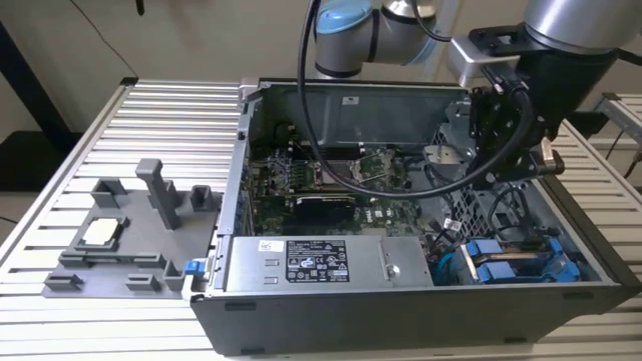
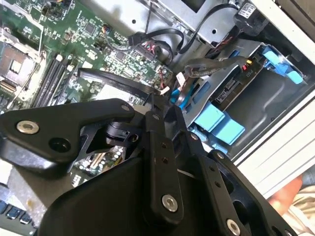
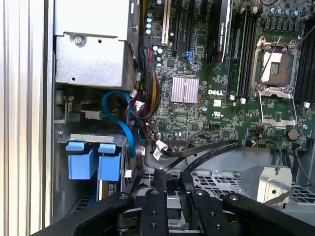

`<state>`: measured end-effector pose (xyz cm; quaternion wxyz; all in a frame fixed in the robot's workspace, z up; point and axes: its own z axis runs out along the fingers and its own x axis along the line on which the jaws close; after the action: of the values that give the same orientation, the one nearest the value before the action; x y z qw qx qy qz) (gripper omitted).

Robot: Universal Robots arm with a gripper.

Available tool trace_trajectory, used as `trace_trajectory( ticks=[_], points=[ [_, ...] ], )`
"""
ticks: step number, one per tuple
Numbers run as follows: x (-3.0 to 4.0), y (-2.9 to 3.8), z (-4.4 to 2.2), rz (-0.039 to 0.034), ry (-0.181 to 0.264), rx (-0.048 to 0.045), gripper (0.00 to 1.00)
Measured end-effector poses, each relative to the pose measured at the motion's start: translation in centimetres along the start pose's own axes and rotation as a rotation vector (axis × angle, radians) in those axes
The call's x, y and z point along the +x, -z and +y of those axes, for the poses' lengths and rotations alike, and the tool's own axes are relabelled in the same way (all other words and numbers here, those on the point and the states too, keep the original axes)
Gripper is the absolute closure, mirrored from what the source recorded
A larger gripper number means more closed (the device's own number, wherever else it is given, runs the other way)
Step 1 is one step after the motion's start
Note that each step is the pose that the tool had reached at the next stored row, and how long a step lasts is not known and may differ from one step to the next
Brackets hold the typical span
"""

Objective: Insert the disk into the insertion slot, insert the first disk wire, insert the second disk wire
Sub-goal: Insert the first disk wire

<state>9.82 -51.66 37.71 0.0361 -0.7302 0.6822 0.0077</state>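
Disk [image 1: 498, 265] sits in the insertion slot [image 1: 560, 263], at the near corner of the open computer case [image 1: 401, 320] on the exterior view's right, its blue carrier tabs showing. Just beside it lies the grey power-supply box [image 1: 321, 263]; a blue cable [image 3: 118, 110] curls near the tabs. Beyond lies the green motherboard [image 1: 331, 180]. Farther back, over the perforated cage [image 3: 216, 182], hangs the gripper [image 3: 172, 173], its fingers [image 3: 158, 206] drawn close together; whether they pinch anything I cannot tell.
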Motion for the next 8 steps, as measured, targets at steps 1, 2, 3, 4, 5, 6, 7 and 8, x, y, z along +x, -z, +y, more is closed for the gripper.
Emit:
trace_trajectory(
  ticks=[1, 2, 3, 4, 5, 6, 7, 8],
  points=[
    [-0.01, 0.00, 0.12, -0.0008, 0.000, 0.0001, 0.74],
    [-0.01, 0.00, 0.27, -0.0021, 0.000, 0.0002, 0.74],
    [-0.02, 0.01, 0.43, -0.0032, 0.000, 0.0004, 0.74],
    [-0.03, 0.01, 0.62, -0.0039, 0.000, 0.0007, 0.74],
    [-0.03, 0.01, 0.73, -0.0040, 0.000, 0.0012, 0.74],
    [-0.03, 0.00, 0.75, -0.0041, 0.000, 0.0016, 0.74],
    [-0.03, 0.00, 0.75, -0.0040, 0.000, 0.0019, 0.74],
    [-0.03, 0.00, 0.75, -0.0041, 0.000, 0.0021, 0.74]
  ],
)
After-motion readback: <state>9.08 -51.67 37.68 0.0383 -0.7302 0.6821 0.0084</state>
